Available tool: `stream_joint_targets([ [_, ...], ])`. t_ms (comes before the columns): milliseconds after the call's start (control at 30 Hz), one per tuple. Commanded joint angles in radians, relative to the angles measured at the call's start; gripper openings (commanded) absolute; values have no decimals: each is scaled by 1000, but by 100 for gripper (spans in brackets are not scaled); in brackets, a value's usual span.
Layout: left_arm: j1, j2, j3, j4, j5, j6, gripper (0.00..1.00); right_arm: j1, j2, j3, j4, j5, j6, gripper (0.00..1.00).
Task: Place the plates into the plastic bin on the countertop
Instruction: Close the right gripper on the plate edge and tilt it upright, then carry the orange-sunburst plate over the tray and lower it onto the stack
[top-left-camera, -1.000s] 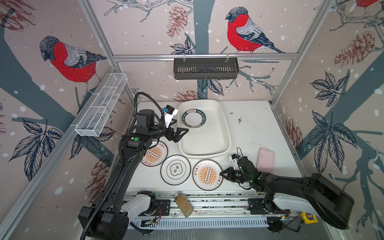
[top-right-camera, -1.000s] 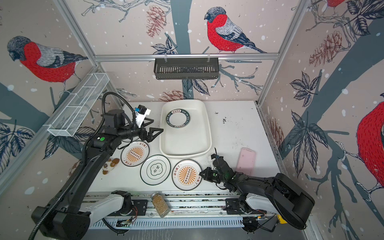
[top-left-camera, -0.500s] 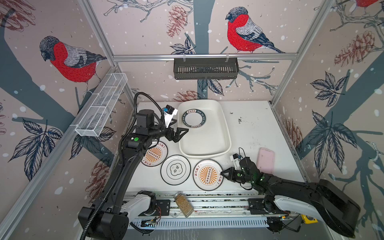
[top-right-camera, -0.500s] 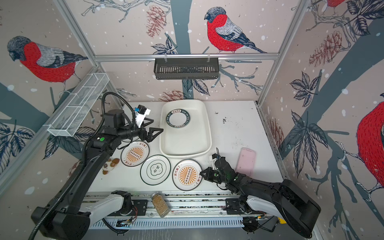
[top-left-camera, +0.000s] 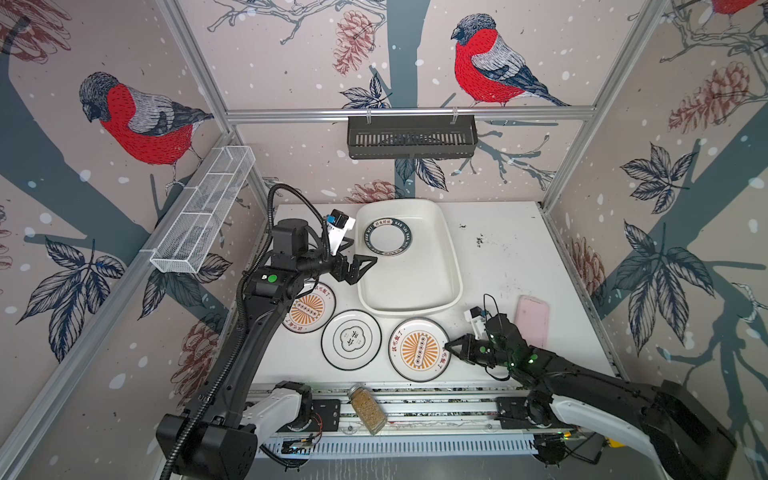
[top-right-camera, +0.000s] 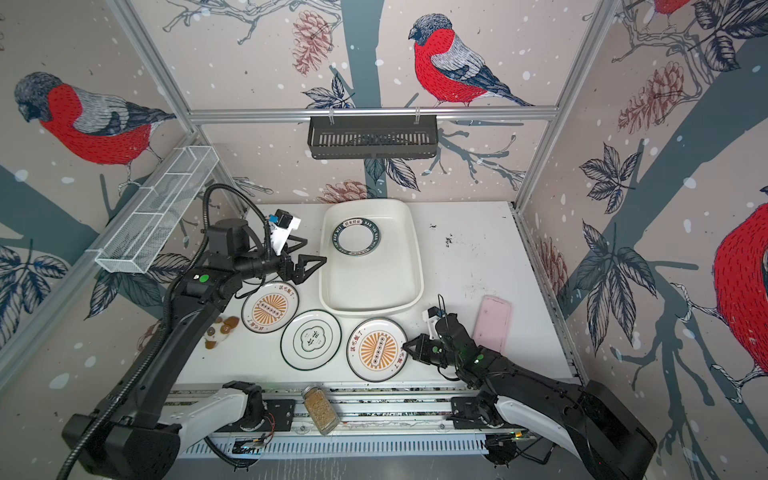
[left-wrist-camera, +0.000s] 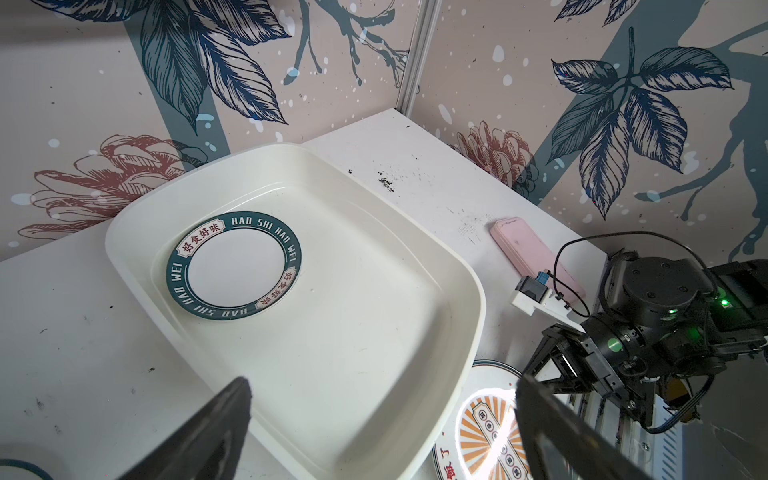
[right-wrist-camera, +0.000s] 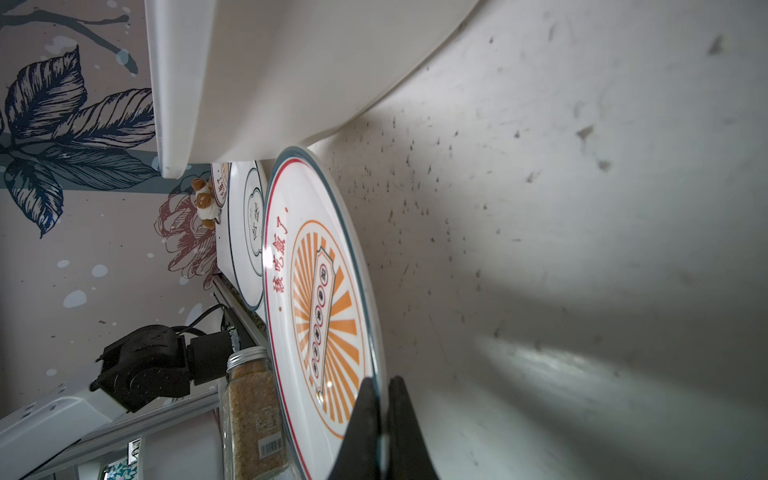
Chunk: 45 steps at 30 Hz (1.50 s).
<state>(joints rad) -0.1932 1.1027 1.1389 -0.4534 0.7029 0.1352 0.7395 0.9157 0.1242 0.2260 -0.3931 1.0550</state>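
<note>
The white countertop (top-left-camera: 519, 257) fills the middle of both top views. On it the plastic bin (top-left-camera: 411, 282) sits just above centre, its long axis running up and down the frame. One green-banded plate (top-left-camera: 387, 235) already lies flat in the bin's upper end. The lower end is bare.

Three plates lie in a row below and lower left of the bin. A sunburst plate (top-left-camera: 309, 309) is at the left, a cloud-emblem plate (top-left-camera: 351, 339) in the middle, and a second sunburst plate (top-left-camera: 419, 349) at the right, just beside the bin's lower rim.

The right gripper (top-left-camera: 448, 347) is clamped on that right-hand plate's right edge, and the right wrist view shows one finger (right-wrist-camera: 365, 399) on each side of the rim. I cannot tell whether the plate is off the surface. The bin lies straight up the frame from this plate, so the right arm is the nearer carrier.

The left gripper (top-left-camera: 360, 259) hangs with its jaws wide apart and empty beside the bin's left wall.
</note>
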Motion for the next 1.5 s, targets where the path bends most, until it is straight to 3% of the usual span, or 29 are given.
stream_joint_targets([
  [0,0,2,11,34,16,1,98,-6,-21,7,-35,-27,-27,2],
  [667,0,19,69,-4,-34,43,98,-13,-235,83,-336,-74,-66,2],
  [933,10,11,39,-2,-61,50,98,-12,-278,200,-488,-82,-111,2],
  [1300,129,-103,-23,51,-39,1,98,-42,-117,447,-540,-81,-196,2],
  [1467,144,-141,-36,56,-19,-10,98,-128,14,564,-504,-76,-239,2],
])
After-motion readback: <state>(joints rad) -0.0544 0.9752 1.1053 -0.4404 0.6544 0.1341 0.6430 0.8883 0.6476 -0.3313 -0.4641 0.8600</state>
